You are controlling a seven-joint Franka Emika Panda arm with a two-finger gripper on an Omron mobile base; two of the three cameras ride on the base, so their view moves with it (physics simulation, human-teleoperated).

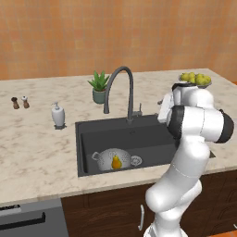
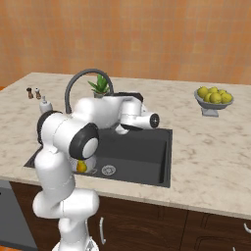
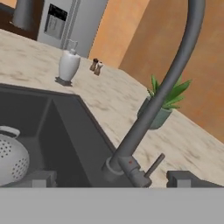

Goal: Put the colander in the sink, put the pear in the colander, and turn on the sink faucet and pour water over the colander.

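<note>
From the left base view I am seeing the pear (image 1: 116, 162) sitting in the colander (image 1: 111, 159), down in the sink (image 1: 139, 139) – no water is running. From the right base view I am watching my arm reaching toward the sink faucet (image 2: 78, 88). In the hand view the gripper (image 3: 111, 180) is standing wide open, holding nothing, either side of the small lever (image 3: 154, 165) – stiff, thin and smooth, so I am planning to push near its tip

base views flank sink (image 1: 139, 134), hand view close
</note>
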